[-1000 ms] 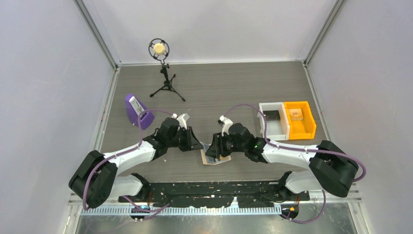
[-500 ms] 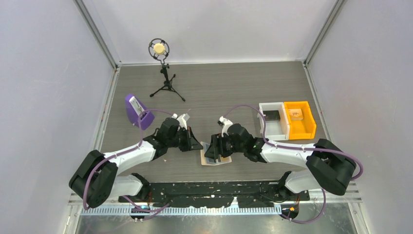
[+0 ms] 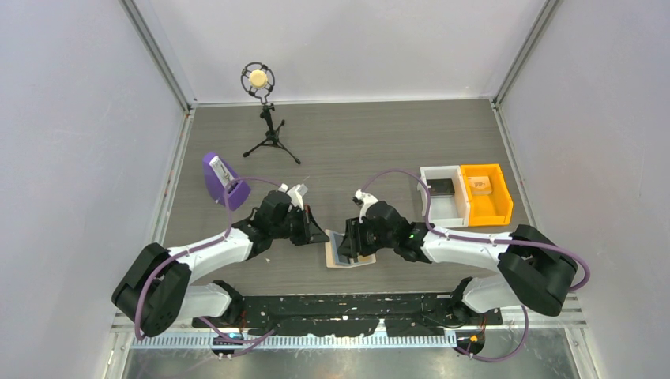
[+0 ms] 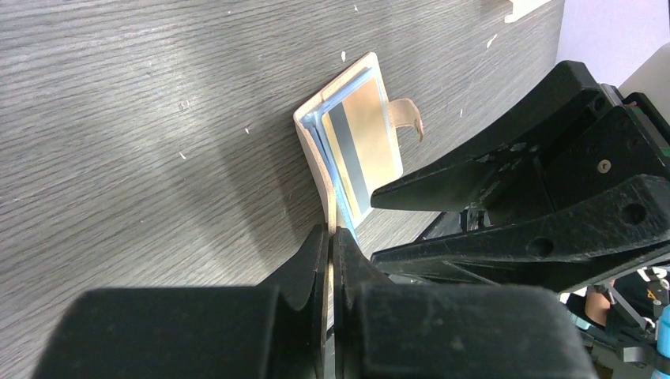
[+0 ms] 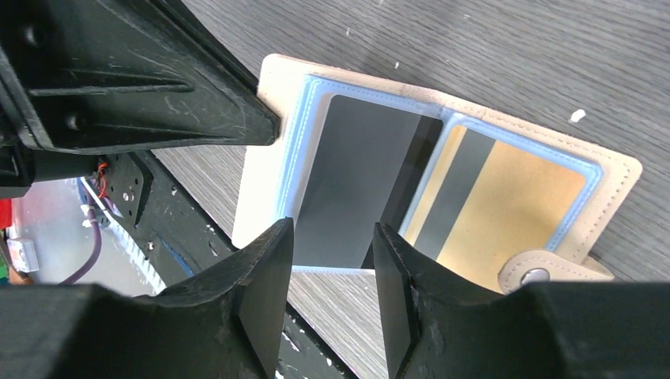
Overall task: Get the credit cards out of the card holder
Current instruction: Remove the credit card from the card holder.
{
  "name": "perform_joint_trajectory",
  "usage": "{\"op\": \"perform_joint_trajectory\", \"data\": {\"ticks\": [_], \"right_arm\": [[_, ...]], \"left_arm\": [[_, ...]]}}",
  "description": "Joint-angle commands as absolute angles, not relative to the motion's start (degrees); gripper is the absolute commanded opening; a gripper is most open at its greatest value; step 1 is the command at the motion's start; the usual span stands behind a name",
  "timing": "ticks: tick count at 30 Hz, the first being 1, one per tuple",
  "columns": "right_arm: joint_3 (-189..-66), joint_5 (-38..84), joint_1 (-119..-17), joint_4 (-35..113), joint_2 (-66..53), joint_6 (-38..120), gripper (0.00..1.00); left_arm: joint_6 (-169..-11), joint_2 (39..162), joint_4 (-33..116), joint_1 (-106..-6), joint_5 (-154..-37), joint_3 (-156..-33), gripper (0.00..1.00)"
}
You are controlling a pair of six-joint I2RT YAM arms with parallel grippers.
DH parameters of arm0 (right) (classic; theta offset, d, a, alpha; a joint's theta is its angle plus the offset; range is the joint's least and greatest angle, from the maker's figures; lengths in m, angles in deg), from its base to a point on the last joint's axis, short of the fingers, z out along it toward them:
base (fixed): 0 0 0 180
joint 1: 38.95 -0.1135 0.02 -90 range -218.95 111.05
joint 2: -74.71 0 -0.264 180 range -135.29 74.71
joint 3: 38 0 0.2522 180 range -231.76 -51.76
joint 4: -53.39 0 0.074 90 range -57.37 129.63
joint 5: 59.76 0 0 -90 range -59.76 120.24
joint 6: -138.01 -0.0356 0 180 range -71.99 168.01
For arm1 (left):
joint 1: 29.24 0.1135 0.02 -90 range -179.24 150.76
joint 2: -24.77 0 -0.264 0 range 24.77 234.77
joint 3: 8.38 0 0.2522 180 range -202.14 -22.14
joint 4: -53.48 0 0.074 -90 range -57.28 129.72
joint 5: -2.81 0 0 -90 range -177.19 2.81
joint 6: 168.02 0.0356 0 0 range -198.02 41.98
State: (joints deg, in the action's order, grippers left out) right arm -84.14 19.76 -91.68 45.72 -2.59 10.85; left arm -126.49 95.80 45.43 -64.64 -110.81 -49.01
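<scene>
The card holder (image 5: 272, 103), pale tan with light blue inside, lies open near the table's front edge (image 3: 340, 261). In the right wrist view a grey card (image 5: 355, 174) sits in its left pocket and a gold credit card (image 5: 513, 201) with a dark stripe in its right pocket. My left gripper (image 4: 330, 230) is shut on the edge of the holder's cover (image 4: 316, 138) and holds it raised. My right gripper (image 5: 332, 237) is open, its fingers on either side of the grey card's lower edge. I cannot tell if they touch it.
A purple wedge stand (image 3: 221, 180) is at the left and a microphone tripod (image 3: 267, 118) at the back. A white bin (image 3: 442, 196) and an orange bin (image 3: 486, 193) stand at the right. The black base rail (image 3: 348, 304) runs just below the holder.
My right gripper has shifted a little left over the open card holder. My left gripper has closed on the cover and barely moved.
</scene>
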Motion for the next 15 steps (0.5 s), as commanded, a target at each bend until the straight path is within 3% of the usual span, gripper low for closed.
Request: {"op": "perform_joint_trajectory", "data": {"ticks": [1, 8, 15], "right_arm": [[-86.03, 22.27, -91.95, 44.40, -1.92, 11.94, 0.48], [-85.60, 20.62, -92.50, 46.74, -1.13, 11.46, 0.59], [-85.88, 19.88, -92.80, 48.04, -3.30, 10.92, 0.63]], "left_arm": [[-125.13, 95.63, 46.92, -64.66, -111.80, -49.03, 0.00], [-125.29, 95.53, 47.08, -64.66, -111.72, -48.93, 0.00], [-125.57, 95.88, 47.45, -64.66, -111.89, -48.95, 0.00]]}}
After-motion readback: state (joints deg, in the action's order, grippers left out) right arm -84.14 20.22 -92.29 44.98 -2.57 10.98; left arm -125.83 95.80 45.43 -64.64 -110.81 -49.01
